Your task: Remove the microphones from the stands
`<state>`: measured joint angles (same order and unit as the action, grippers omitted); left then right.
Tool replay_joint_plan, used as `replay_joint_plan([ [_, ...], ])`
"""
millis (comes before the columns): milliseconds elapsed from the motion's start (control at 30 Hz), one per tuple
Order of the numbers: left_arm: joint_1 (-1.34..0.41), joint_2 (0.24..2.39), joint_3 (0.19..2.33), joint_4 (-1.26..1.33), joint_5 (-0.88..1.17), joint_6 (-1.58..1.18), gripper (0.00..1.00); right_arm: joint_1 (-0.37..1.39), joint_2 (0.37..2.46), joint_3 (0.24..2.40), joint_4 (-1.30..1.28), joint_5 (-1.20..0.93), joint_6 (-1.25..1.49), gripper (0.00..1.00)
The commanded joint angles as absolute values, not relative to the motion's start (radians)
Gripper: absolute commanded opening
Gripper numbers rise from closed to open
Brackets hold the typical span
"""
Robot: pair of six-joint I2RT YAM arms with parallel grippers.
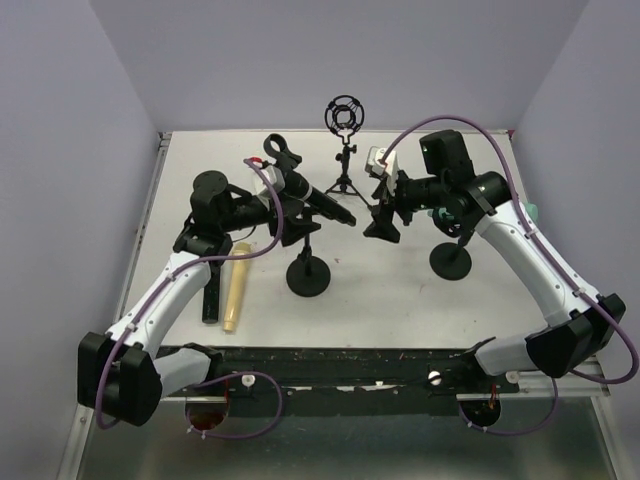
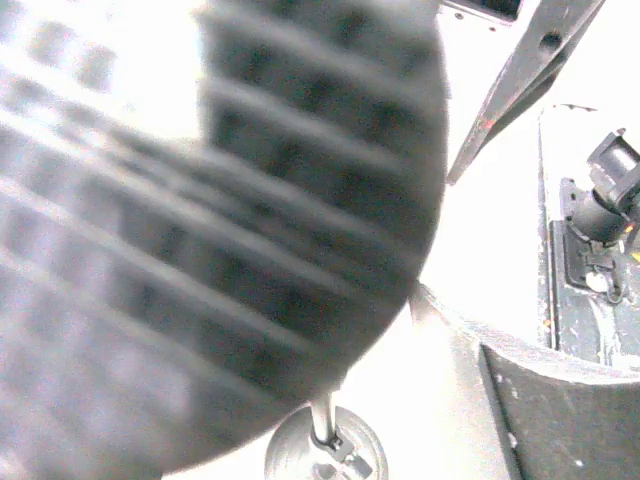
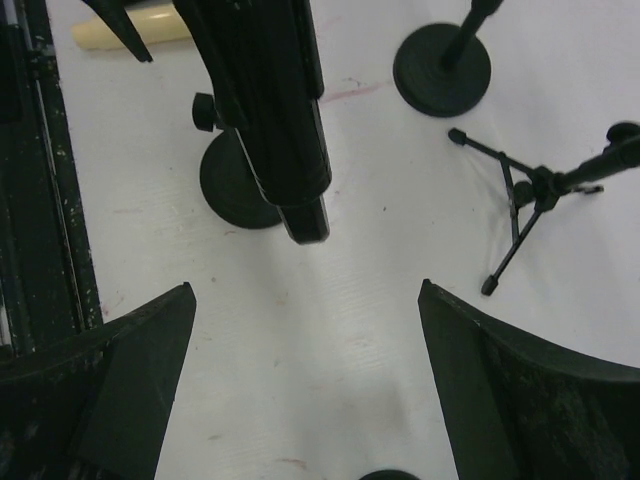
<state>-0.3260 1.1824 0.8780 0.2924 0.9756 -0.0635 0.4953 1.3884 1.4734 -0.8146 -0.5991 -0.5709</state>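
ok so the black microphone is up off the table, lying slanted across the pole of the middle stand, tail end pointing right. left gripper is right at its head. the grille fills that wrist view all blurry, so honestly can't tell if it's clamped or let go. right gripper is spread wide, nothing in it, just right of the mic's tail

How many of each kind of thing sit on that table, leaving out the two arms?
Round-base stands: 3
Tripod stand: 1
Microphones: 2
Cream cylinder: 1
Black bar: 1
Total: 8
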Motion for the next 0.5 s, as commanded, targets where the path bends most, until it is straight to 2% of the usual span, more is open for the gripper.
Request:
replay_joint_plan([
  [0, -0.33, 1.076, 0.867, 0.082, 0.899, 0.103, 0.94, 0.494, 1.423, 1.571, -0.784, -0.774, -0.647, 1.0],
  [233, -0.319, 0.954, 0.795, -0.058, 0.785, 0.146, 0.98, 0.506, 1.552, 1.752, -0.701, -0.939, -0.592, 1.0],
  [367, -0.319, 0.956, 0.767, 0.026, 0.805, 0.109, 0.96, 0.522, 1.637, 1.85, -0.707, -1.035, -0.584, 1.0],
  [467, -0.319, 0.998, 0.77, 0.129, 0.851, 0.088, 0.91, 0.538, 1.729, 1.961, -0.736, -1.078, -0.534, 1.0],
])
